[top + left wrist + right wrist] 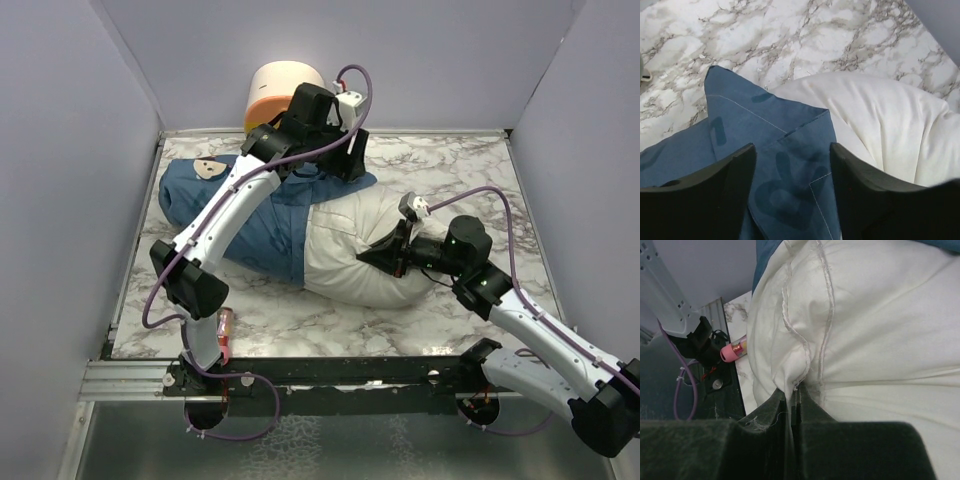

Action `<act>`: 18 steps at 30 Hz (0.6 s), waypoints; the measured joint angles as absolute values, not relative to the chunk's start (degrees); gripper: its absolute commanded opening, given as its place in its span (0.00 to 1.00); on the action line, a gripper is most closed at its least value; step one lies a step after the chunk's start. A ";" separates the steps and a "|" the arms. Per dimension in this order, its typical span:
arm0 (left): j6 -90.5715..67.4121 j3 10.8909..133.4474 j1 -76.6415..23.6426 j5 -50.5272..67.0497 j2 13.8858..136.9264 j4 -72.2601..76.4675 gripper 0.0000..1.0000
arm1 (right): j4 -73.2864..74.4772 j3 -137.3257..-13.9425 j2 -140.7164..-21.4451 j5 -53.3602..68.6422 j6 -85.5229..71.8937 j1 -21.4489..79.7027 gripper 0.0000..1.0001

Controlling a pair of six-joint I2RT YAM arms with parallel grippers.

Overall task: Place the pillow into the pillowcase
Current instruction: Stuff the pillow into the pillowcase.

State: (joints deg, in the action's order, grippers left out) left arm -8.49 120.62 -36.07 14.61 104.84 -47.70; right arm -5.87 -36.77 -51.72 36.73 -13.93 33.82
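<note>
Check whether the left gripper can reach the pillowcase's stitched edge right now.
Probably yes: the left gripper is open, and the pillowcase edge lies between its fingers with nothing over it; the pillow sits alongside.

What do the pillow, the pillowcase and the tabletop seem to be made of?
The pillow: matte off-white woven cloth, with stitched seams slightly frayed. The pillowcase: thin matte blue fabric, creased, with pale stitching and darker print. The table: smooth, white with grey veins; marble, or perhaps printed laminate.
</note>
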 measured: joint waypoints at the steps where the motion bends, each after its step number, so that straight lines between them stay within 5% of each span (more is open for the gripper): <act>1: -8.47 121.78 -36.05 15.07 105.84 -48.62 0.56 | -5.76 -36.77 -51.70 36.73 -13.93 33.82 0.01; 10: -9.52 124.62 -36.84 17.67 108.42 -53.91 0.73 | -5.61 -36.80 -52.05 36.75 -13.89 33.82 0.01; 16: -9.26 125.14 -37.50 18.44 110.08 -54.96 0.51 | -5.61 -36.82 -52.66 36.75 -13.89 33.82 0.01; 18: -9.32 125.14 -37.54 18.55 111.24 -54.98 0.33 | -5.61 -36.91 -52.77 36.75 -13.89 33.82 0.01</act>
State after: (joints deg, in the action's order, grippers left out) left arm -9.32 125.14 -37.54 18.55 111.24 -54.98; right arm -5.61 -36.91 -52.77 36.75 -13.89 33.82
